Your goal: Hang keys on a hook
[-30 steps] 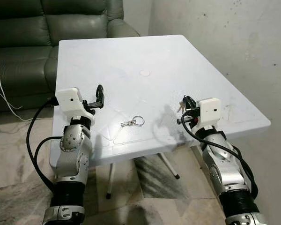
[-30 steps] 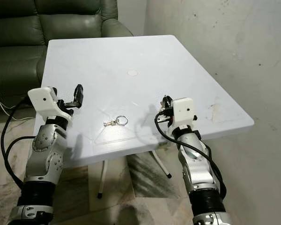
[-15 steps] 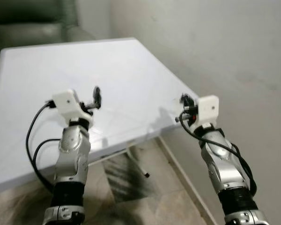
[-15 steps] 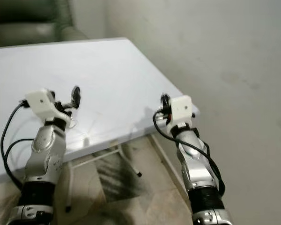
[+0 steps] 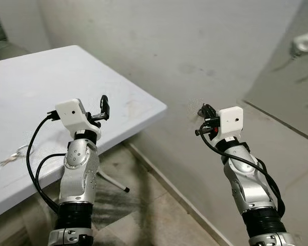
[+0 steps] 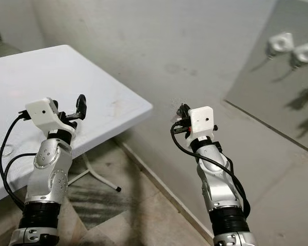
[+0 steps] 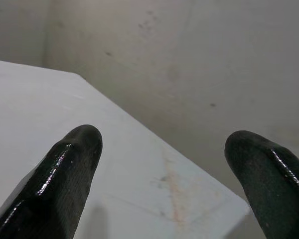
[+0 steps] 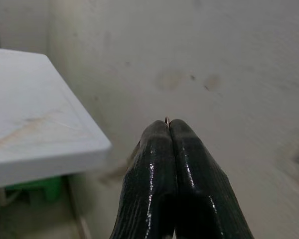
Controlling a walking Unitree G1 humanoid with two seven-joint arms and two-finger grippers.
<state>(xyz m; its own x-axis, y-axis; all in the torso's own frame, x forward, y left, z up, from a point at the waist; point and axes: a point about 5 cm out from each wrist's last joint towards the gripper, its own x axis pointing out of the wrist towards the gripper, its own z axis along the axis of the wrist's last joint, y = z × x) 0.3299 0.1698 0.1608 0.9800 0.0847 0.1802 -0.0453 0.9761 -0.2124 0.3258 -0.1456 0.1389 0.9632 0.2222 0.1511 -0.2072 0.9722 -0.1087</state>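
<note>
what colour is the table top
White table top, clearest in the left eye view.

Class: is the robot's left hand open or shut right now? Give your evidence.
Open. In the left wrist view, the left hand has its two black fingers spread wide apart.

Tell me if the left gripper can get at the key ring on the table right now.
Probably, after turning. The key ring lies on the table near its near edge, left of the left gripper, which hovers open with nothing between them but points away toward the wall.
</note>
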